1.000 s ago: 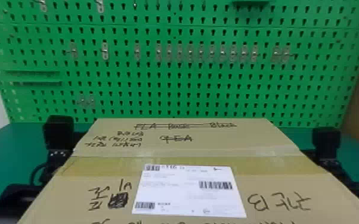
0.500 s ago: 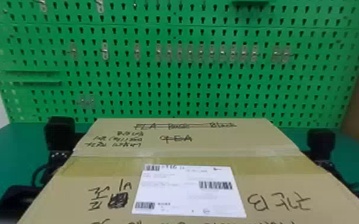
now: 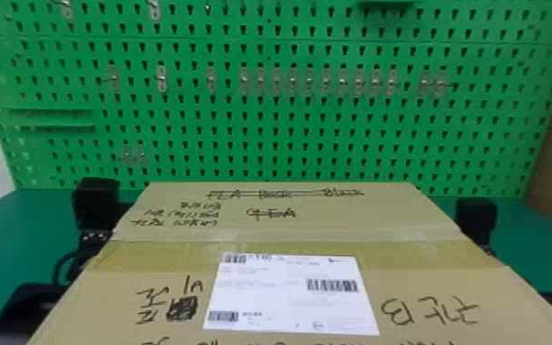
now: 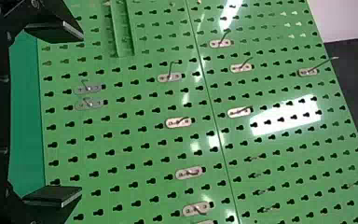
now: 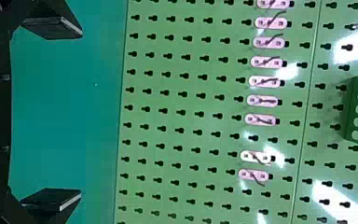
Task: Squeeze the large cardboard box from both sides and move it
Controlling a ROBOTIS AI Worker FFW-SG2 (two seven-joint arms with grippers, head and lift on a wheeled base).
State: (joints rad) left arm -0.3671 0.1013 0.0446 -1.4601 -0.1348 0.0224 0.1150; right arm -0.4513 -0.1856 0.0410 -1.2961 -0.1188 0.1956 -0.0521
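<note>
Box (image 3: 334,229), on or over surface (image 3: 4,234): between left hand (image 4: 81,114) and right hand (image 5: 81,113), both open, empty. Likely risk: slip or skew, should one arm press harder or higher.

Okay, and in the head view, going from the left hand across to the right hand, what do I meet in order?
Left hand, blacked-out patch on the cardboard box, white barcode label, right hand.
</note>
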